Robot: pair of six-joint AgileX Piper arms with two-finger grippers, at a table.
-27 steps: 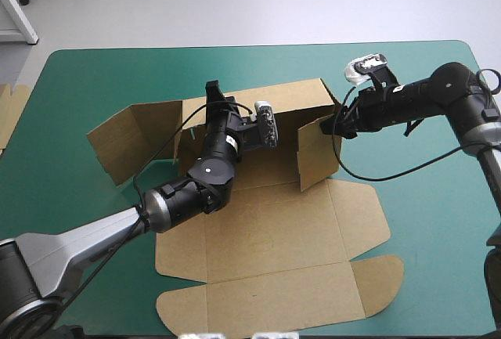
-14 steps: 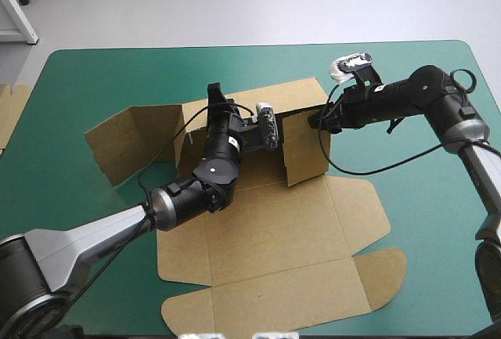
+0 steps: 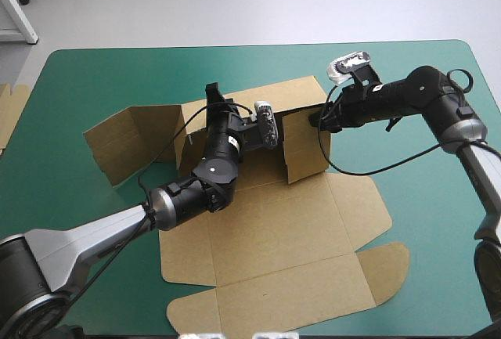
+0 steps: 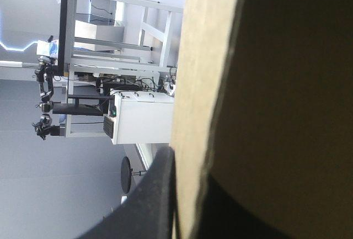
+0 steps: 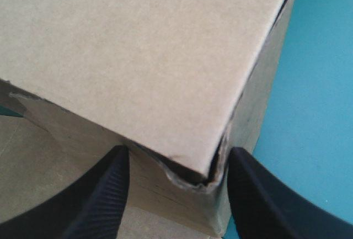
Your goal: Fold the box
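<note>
one brown box [image 3: 274, 237] mid-table, lid flat nearest me, back walls raised. two grippers on it: my left gripper [image 3: 213, 95] pinches the back wall, my right gripper [image 5: 179, 153] stands wide astride a raised corner. one spare board [image 3: 11, 112] at the left edge.

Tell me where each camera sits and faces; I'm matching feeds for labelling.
High view: above and behind the robot, facing forward and down at the teal-green table and the box; both arms show.
Left wrist view: on the right side of the left wrist, facing along the left pincer, shut on a raised box wall.
Right wrist view: above the right wrist, facing the box's corner, which sits inside the open right pincer.
Shared: every view shows the box.
</note>
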